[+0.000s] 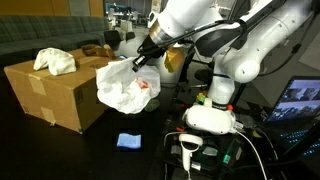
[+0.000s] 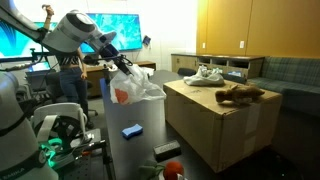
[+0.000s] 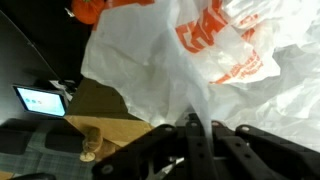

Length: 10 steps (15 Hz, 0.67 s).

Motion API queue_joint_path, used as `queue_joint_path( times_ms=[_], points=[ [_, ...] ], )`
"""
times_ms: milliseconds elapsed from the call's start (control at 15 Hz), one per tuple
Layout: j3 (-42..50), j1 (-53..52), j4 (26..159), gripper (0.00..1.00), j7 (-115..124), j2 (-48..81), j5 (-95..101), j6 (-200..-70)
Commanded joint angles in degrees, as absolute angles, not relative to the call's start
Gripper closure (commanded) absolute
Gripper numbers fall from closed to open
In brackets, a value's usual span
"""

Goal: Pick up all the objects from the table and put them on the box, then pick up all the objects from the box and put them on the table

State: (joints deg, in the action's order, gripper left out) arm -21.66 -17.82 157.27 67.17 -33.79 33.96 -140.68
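The table [image 1: 60, 150] carries the box [image 1: 55, 90], whose near corner points toward the robot's base. The white plastic bag with red print [image 1: 125, 88] is off the surface, hanging limp from the gripper [image 1: 140, 60] just beside the box's upper edge at that corner. The wrist view shows the jaws closed on a pinch of the bag's film. The cream-white cloth [image 2: 205, 73] lies on the box top toward its far edge, and the brown lump [image 2: 240, 95] sits on the top near another edge, apart from the cloth. The blue square pad [image 1: 128, 140] lies flat on the table below the bag, near the box's corner. Judgement: the step in hand is carrying the bag onto the box. The sagging bottom should be raised clear of the top edge before crossing. Release should come over the bare middle of the top, with the bag lowered until it rests, since light film may slide off an edge.
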Motion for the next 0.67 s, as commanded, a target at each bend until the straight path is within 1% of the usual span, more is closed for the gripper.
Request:
queue_joint_path(
  times_ms=[0, 267, 600],
  points=[
    [-23.15, -17.62, 157.27, 0.99, 73.84, -37.67, 32.87, -136.97],
    [-23.75, -17.37, 157.27, 0.99, 79.73, -39.49, 33.45, -133.99],
    [-24.47, -17.04, 157.27, 0.99, 84.35, -40.52, 34.83, -133.73]
  ],
)
